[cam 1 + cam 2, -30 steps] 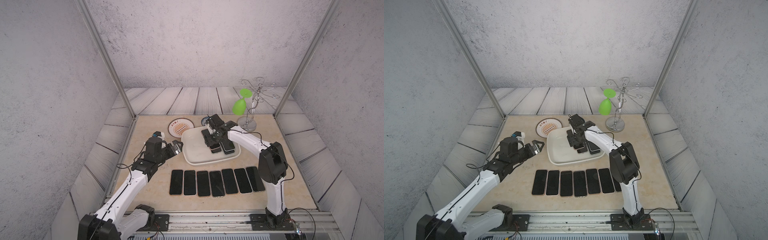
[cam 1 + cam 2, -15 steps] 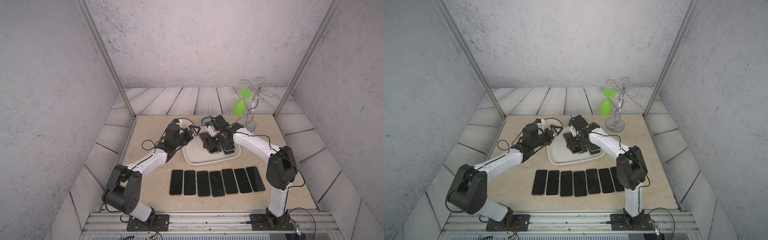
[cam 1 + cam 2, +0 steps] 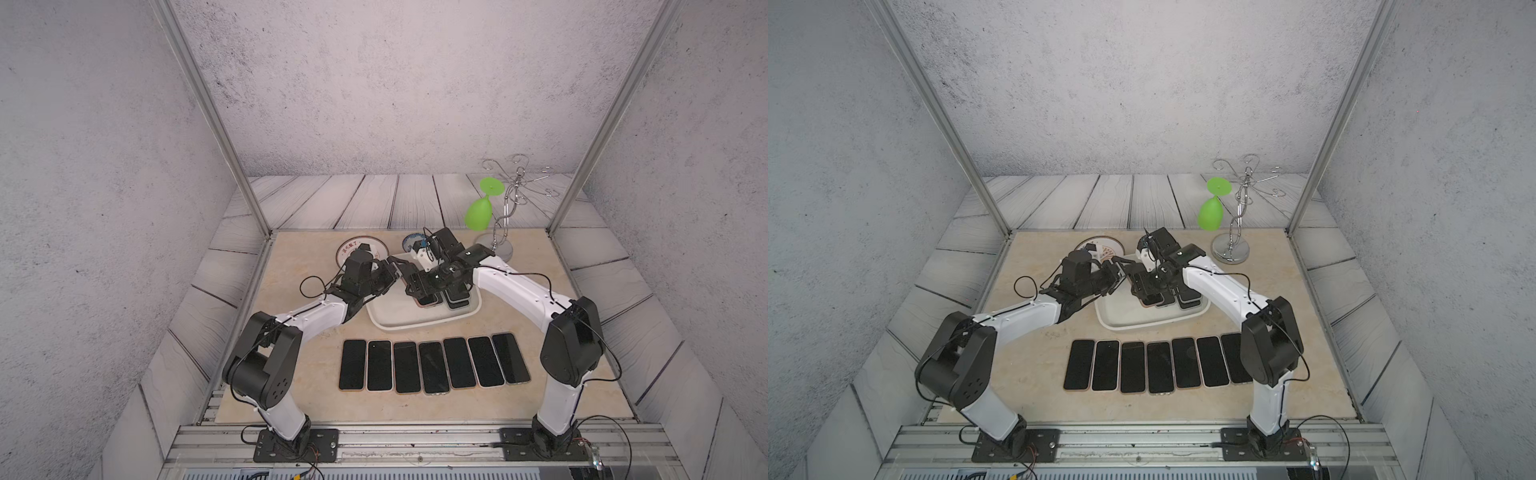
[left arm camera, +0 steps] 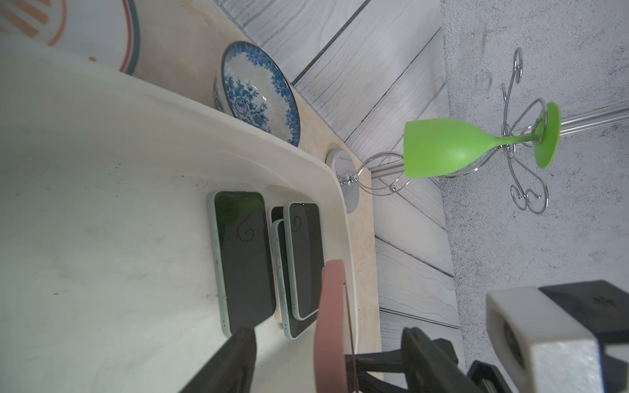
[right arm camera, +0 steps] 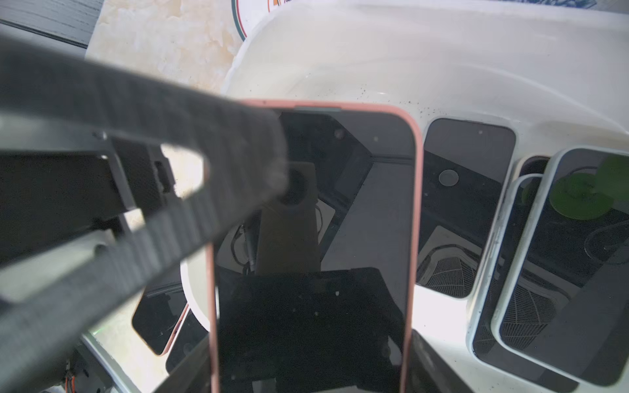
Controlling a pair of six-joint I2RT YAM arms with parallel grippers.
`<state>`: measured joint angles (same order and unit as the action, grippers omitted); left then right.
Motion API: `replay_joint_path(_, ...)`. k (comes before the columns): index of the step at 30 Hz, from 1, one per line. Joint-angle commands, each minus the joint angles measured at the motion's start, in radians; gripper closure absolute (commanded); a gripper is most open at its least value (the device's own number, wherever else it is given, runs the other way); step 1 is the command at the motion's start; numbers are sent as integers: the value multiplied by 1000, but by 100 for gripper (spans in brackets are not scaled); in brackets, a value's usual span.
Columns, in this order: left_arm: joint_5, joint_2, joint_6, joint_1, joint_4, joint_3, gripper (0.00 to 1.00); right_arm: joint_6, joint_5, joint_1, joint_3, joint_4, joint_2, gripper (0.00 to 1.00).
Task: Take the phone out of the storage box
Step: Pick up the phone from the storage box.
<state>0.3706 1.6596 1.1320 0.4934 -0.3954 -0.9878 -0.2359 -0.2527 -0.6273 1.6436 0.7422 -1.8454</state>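
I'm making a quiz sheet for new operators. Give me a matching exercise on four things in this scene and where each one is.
Things: 1 pink phone; 2 green goblet; 3 blue-and-white dish; 4 row of seven phones.
Places: a on the table, in front of the storage box; b hanging upside down on the wire rack; c lifted above the storage box; d beside the storage box's far rim.
Pairs: 1-c; 2-b; 3-d; 4-a.
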Motion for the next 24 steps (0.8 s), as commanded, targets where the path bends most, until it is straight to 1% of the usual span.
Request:
replay_joint_path(1,19,10,24,8,-24,-19,35,-14,-38,1,4,-33,31,95)
replay_joint_path(3,25,11,31,12,-30,-14,49,-18,-43,0,1,-40,35,95)
replay_joint_path(5,38,13,43,16,-57,-2,65,-19,-43,0,5,-39,32,95)
replay_joint_path(8,51,6,50,17,-75,22,84,-19,-65,1,10,-33,28,94)
replay_joint_path(9,56,-2,50,16,-78,33,91,-17,-70,1,9,-33,29,92)
replay_joint_path(10,63,-14,49,12,-80,45,96,-14,-70,1,8,-32,33,88)
replay_joint_path(11,78,-30,42,6,-80,57,100,-13,-71,2,5,-31,37,77)
replay_joint_path(13,121,-68,21,-19,-65,78,100,-2,-73,1,2,-20,47,44)
replay_joint_path(14,145,-91,9,-36,-49,90,100,2,-74,1,2,-13,54,30)
replay_joint_path(15,176,-123,-6,-66,-31,105,100,6,-74,1,-1,-8,65,7)
replay_joint_path(16,219,-161,-33,-93,-5,118,100,13,-74,1,-6,-2,77,1)
replay_joint_path(18,301,-255,-113,-166,103,135,100,23,-71,2,-16,12,106,1)
replay_joint_path(20,385,-361,-251,-242,284,121,100,39,-76,0,-29,26,140,1)
replay_joint_path(22,432,-470,-455,-333,582,57,100,57,-86,2,-33,51,169,1)
replay_joint_path(24,444,-526,-644,-414,878,-37,100,60,-80,1,-47,61,193,1)
